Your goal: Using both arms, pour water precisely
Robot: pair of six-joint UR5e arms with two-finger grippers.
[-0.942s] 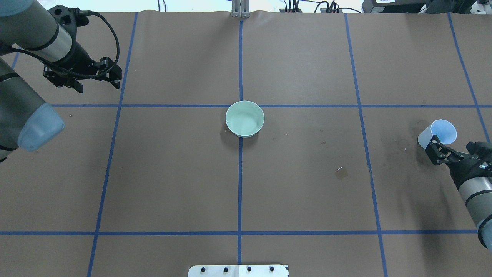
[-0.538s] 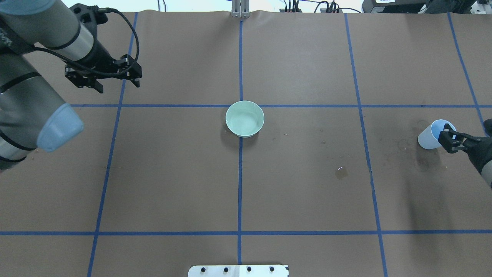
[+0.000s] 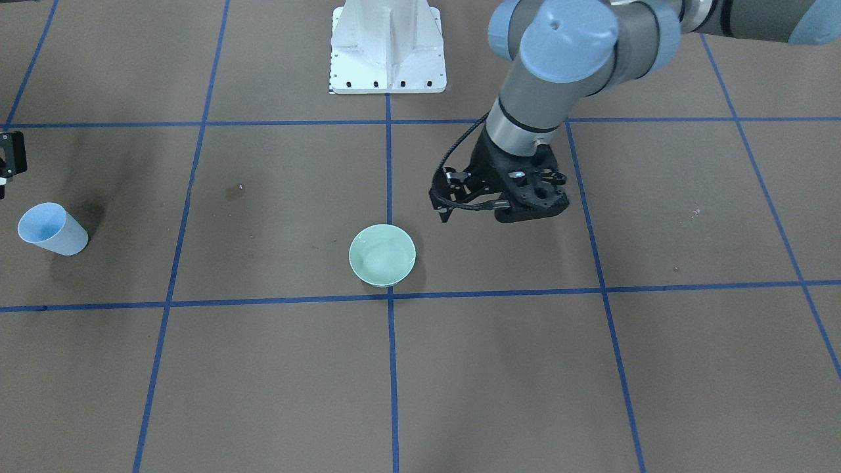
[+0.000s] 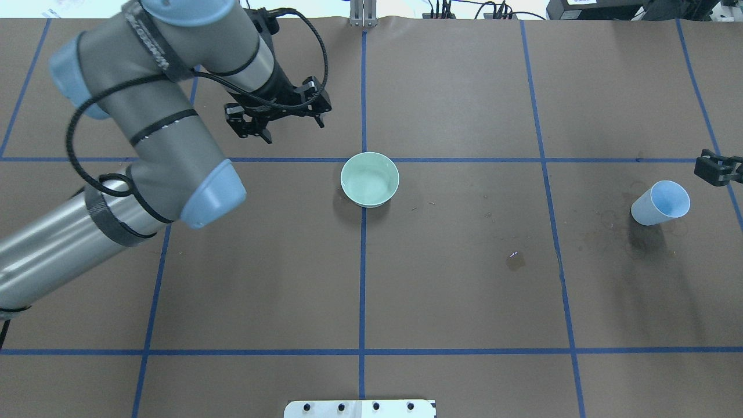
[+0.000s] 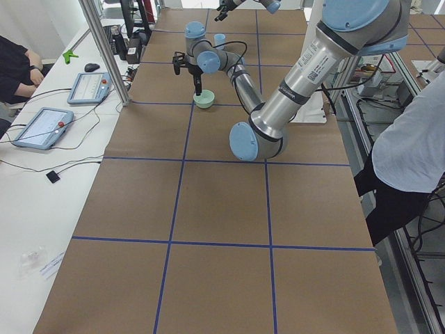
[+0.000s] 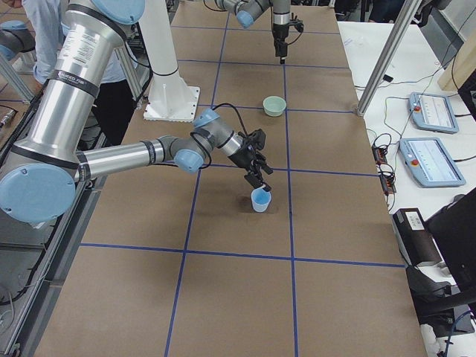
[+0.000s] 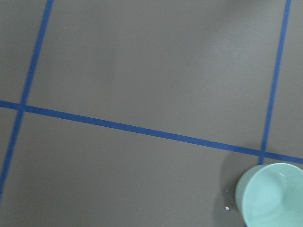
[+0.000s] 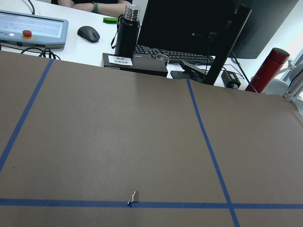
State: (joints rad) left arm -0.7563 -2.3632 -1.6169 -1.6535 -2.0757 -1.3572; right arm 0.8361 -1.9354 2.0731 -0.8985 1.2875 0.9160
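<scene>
The left arm [image 4: 157,133], silver-grey with pale-blue joint caps and a looping black cable, reaches far out, and its left gripper [image 4: 292,129] hangs above the paper with its fingers spread around nothing. The right arm [image 6: 126,158] stretches low, and its black right gripper [image 4: 718,169] has its fingers spread open. The water [image 4: 514,256] shows only as a small glinting wet patch, well apart from both grippers.

bowl [image 4: 369,180] ctr, cup [image 4: 660,203] rt, well apart
</scene>
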